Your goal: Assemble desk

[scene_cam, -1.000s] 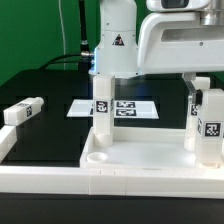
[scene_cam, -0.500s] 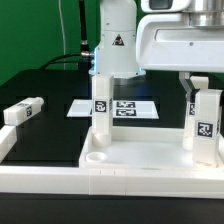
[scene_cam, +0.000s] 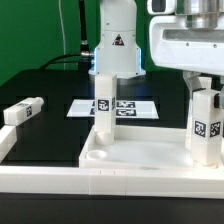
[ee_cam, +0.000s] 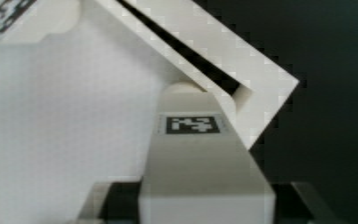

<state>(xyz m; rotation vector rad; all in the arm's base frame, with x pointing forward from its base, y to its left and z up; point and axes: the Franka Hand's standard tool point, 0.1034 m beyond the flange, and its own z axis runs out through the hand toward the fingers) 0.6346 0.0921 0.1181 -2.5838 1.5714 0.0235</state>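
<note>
The white desk tabletop (scene_cam: 140, 158) lies at the front with its rim up. One white tagged leg (scene_cam: 101, 112) stands upright in its far corner on the exterior view's left. A second leg (scene_cam: 206, 125) stands upright at the corner on the exterior view's right. My gripper (scene_cam: 202, 86) is shut on the top of this second leg. In the wrist view the leg (ee_cam: 197, 150) runs away from between my dark fingers (ee_cam: 126, 200) down to the tabletop (ee_cam: 69, 110). A third leg (scene_cam: 22, 110) lies loose on the black table at the exterior view's left.
The marker board (scene_cam: 128, 107) lies flat behind the tabletop. White border rails (scene_cam: 38, 180) run along the front and the exterior view's left. The arm's base (scene_cam: 116, 45) stands at the back, with cables beside it.
The wrist housing has turned in place. The held leg's tagged face has turned a good way while the leg stays at the same corner.
</note>
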